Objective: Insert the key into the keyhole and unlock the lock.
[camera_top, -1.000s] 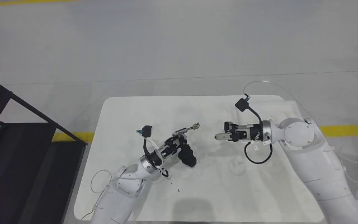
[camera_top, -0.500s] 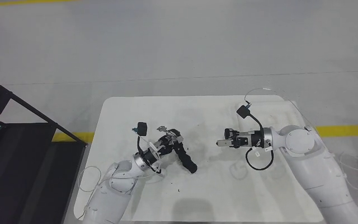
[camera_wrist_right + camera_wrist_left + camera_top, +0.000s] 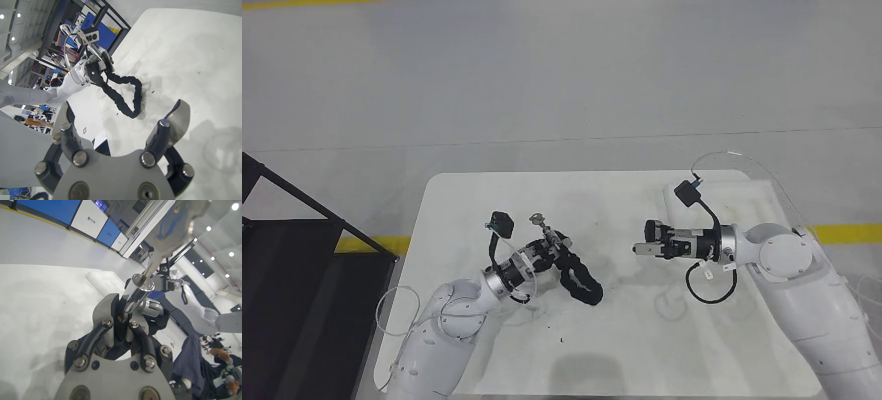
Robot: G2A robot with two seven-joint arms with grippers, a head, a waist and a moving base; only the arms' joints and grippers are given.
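Grips the chrome cylinder lock with its black fabric-sleeved cable in the clamped left end effector, above the white counter. Has the silver metal key seated in the keyhole. Hovers well apart with the right end effector spread wide, empty.

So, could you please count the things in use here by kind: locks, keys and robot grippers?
Cable lock: 1
Key, in the keyhole: 1
Grippers: 2, the left gripper with jaws closed on the lock, and the right gripper with jaws open
Total: 4
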